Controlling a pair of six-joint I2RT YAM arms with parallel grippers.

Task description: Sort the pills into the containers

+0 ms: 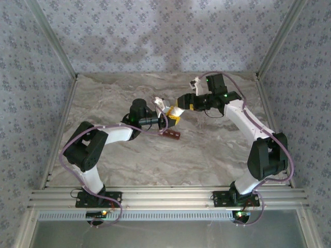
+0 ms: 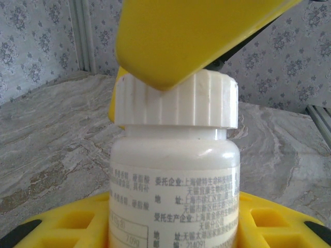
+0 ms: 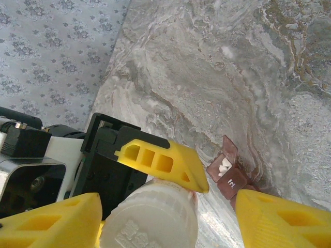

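Containers, a dark red-brown strip, lie on the bench just below and beside both grippers, touching neither. From the right wrist, one compartment stands with its lid up, beside a closed one, and the rest sits behind the gripper's finger

A white bottle stands upright in the left gripper, which is clamped on its body below the ribbed cap. The right gripper reaches over that cap with its jaws part-wide, one to each side. One finger sits close against the cap, with a clear gap at the other, so there is no grip yet

White pills lie in the open compartment

Risks, as I judge them:
- Closing off-centre could push the bottle askew in the left gripper, or let the cap slip when turned
- The right finger sits near the left gripper's yellow finger and could strike it
- Spilled pills would scatter across the bench
- A low move could knock the raised lid

Open bench lies all round both grippers, and the side rails are well apart from them
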